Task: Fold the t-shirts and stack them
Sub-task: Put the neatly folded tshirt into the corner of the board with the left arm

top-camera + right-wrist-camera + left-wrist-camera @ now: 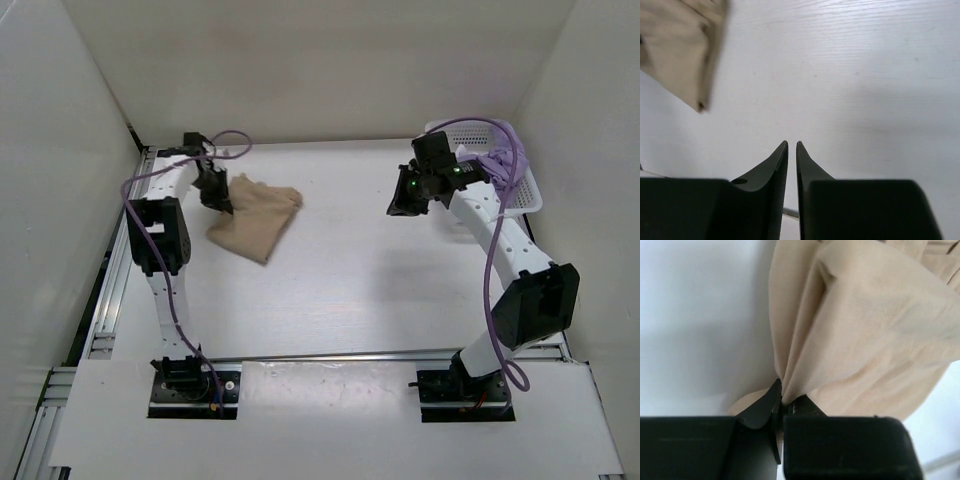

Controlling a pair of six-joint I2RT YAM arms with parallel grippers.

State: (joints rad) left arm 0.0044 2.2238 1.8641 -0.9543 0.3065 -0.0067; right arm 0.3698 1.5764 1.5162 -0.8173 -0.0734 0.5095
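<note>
The tan t-shirt [255, 217] lies bunched on the white table at the far left. My left gripper [217, 197] is shut on its left edge; the left wrist view shows the tan cloth [860, 330] pinched between the fingertips [781, 396]. My right gripper [405, 204] hovers above the table's right middle, jaws shut and empty [792, 145]. A corner of the tan shirt shows in the right wrist view [682, 50]. The lavender t-shirt [497, 160] lies in the basket behind the right arm. The white t-shirt is out of view.
The white perforated basket [525, 195] stands at the far right against the wall. White walls enclose the table on three sides. Purple cables loop off both arms. An aluminium rail runs along the table's left edge [110, 290].
</note>
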